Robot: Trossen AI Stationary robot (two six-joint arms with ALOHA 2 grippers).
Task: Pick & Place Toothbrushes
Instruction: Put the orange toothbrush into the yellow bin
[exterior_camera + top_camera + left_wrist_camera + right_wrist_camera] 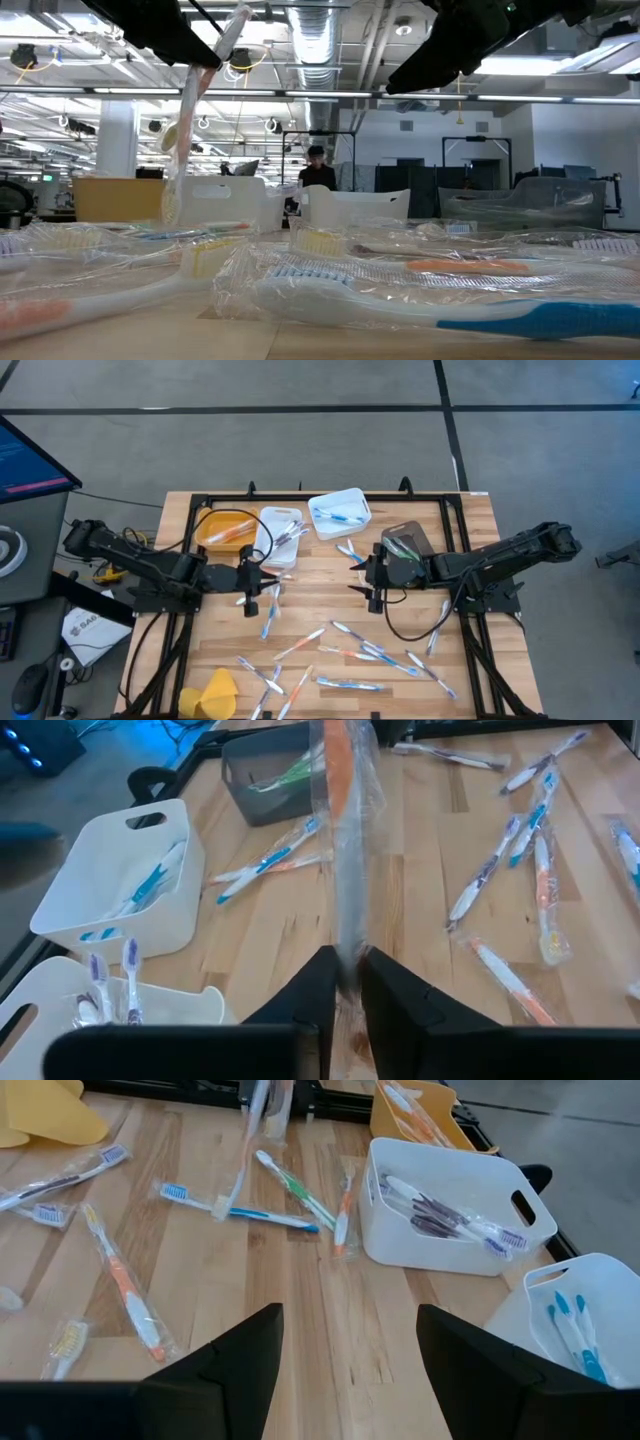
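1. Left gripper sits over the left-centre of the worktop, just in front of the bins; fingers nearly closed, pinching a wrapped orange-and-white toothbrush by one end.
2. In the low view that held brush hangs clear of the surface, tilted off vertical; clear wrapper visible around it.
3. Right gripper hovers over the centre-right of the worktop, near the dark bin; fingers spread wide, nothing between them; right wrist view shows only bare wood in the gap.
4. Bins line the far edge: orange bin at left with orange-handled brushes inside; white bin beside it holding purple-handled brushes; second white bin further right, angled, holding blue-handled brushes; dark bin holds green ones.
5. Loose toothbrushes lie scattered over the near half of the worktop, most in clear wrappers; mixed blue, orange and white handles; several overlap near the centre.
6. One more loose one lies near the right edge, beside the right arm's base.
7. Small cluster of brushes lies on the wood just in front of the left gripper; not touching it.
8. Yellow cloth-like lump at the near-left corner.
9. Low view: a person stands in the room beyond the far edge.
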